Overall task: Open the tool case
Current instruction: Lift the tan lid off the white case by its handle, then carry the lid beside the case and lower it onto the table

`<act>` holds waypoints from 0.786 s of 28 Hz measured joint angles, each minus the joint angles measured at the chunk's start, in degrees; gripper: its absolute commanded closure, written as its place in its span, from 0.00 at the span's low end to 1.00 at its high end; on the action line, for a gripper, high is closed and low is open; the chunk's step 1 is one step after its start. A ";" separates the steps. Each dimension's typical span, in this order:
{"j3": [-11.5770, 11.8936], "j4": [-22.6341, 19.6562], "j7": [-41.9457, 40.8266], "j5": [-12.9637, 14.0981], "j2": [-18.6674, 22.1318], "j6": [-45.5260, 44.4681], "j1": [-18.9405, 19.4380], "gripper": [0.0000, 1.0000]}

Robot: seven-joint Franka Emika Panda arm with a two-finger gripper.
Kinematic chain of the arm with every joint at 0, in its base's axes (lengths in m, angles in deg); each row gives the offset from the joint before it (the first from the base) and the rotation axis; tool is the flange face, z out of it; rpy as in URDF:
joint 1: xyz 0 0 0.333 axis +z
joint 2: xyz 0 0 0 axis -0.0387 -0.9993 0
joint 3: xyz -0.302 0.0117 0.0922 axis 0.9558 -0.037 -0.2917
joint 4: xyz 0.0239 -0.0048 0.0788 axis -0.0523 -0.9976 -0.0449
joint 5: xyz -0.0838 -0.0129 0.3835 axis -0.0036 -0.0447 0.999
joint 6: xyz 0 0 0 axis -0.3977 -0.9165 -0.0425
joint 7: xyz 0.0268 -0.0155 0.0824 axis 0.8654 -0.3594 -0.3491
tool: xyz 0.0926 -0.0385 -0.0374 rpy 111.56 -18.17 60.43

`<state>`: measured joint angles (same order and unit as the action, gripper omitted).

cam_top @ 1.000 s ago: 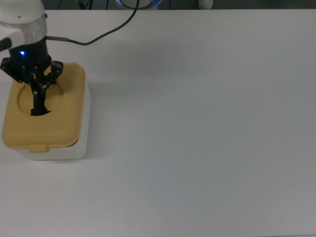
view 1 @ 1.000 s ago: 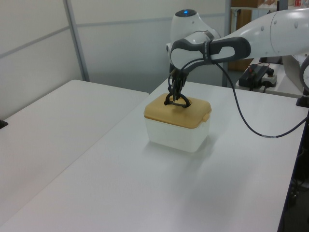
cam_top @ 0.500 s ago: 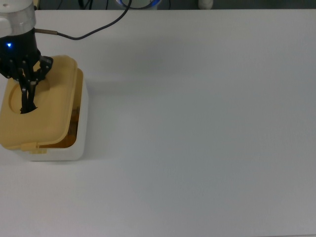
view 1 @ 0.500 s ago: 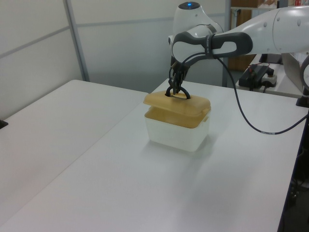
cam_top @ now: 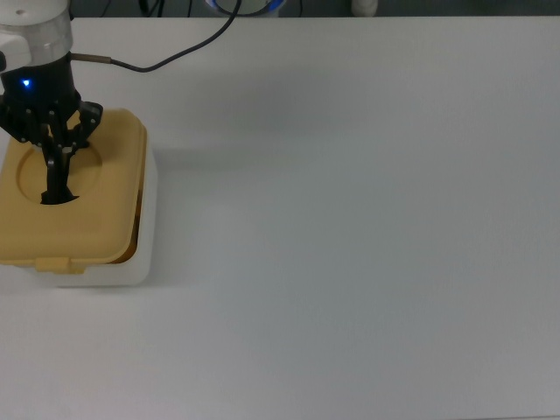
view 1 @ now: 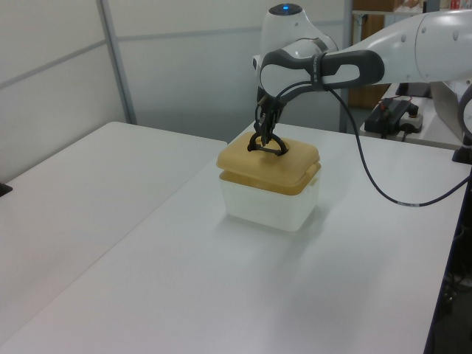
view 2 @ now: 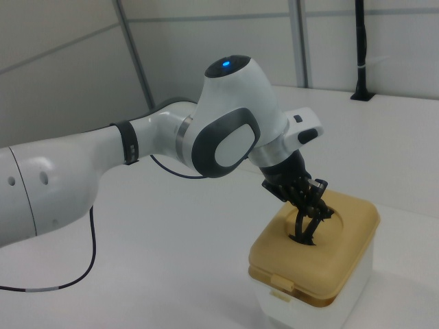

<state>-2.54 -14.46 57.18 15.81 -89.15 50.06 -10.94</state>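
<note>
At the left edge of the top view sits the small white plastic tool case with its tan-yellow lid. The black two-finger gripper pinches the lid's black handle. The lid looks light and rigid; that handle seems the right hold.

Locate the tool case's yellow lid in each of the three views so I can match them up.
Top view: the lid sits at the far left edge, middle height, on the white tub.
Left view: the lid is upper centre, raised slightly off the tub.
Right view: the lid is at the lower right, front tab toward the camera.
Shared landmark: the gripper clamped on the lid's black handle.
</note>
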 measured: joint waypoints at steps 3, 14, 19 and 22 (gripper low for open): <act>0.01 0.21 -0.09 0.00 0.17 0.00 -0.05 1.00; -0.67 0.25 2.73 0.00 0.46 -0.57 4.03 1.00; -0.86 0.32 6.50 0.00 0.86 -1.03 7.80 1.00; -0.97 0.50 8.25 0.00 1.97 -3.30 10.25 1.00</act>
<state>-3.51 -13.96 65.43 15.81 -87.18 46.76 -0.69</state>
